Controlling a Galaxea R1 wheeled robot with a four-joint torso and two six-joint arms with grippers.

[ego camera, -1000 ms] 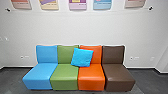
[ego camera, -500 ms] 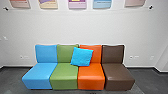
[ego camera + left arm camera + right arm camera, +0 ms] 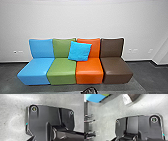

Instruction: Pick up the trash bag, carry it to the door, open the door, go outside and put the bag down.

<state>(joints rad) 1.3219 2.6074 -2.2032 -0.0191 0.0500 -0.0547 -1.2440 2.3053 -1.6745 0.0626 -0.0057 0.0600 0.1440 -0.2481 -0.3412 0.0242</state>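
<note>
Looking down from the head view, we face four padded seats joined in a row: a blue seat (image 3: 36, 68), a green seat (image 3: 62, 68), an orange seat (image 3: 89, 70) and a brown seat (image 3: 117, 67). A bright blue pillow (image 3: 80, 51) sits tilted against the backs of the green and orange ones, across the seam between them. Behind the row is a plain pale wall (image 3: 77, 20), with a dark strip along its foot and small wall sockets (image 3: 133, 50) on either side of the seats. The floor (image 3: 146, 77) is dark grey.

At the bottom edge of the head view, in front of the orange seat, we see the crumpled, shiny top of what looks like the black trash bag (image 3: 89, 90). The rest of it is cut off, so we can't tell whether it is held or resting on something.

In the right wrist view we see a corner of the blue seat and a bit of the green one, and apart from them, over the floor, something brown and white (image 3: 130, 98) that we can't make out. Whether the left hand or the right hand is open, closed or gripping anything, we can't tell.
</note>
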